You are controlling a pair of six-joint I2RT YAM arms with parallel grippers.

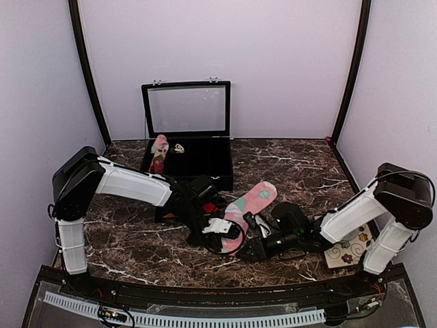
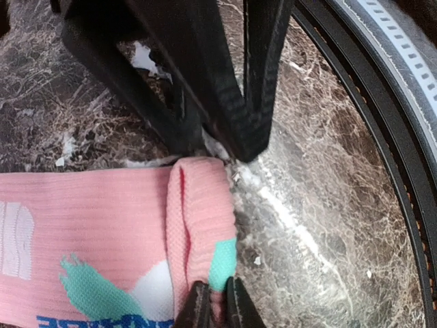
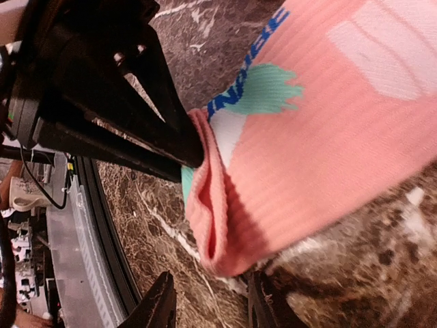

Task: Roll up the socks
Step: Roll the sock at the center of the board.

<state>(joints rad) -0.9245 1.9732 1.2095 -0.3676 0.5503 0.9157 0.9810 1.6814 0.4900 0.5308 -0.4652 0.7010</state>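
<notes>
Marble bench [image 1: 136,249]: left jaws pinch the pink sock [image 1: 251,200], near fold; right jaws slightly apart, empty. Roll it tight, evenly.

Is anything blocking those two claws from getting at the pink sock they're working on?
Nothing visible does. The left gripper is pinched on the folded end of the pink sock, and the right gripper stands open right at that same fold, with nothing between them.
</notes>
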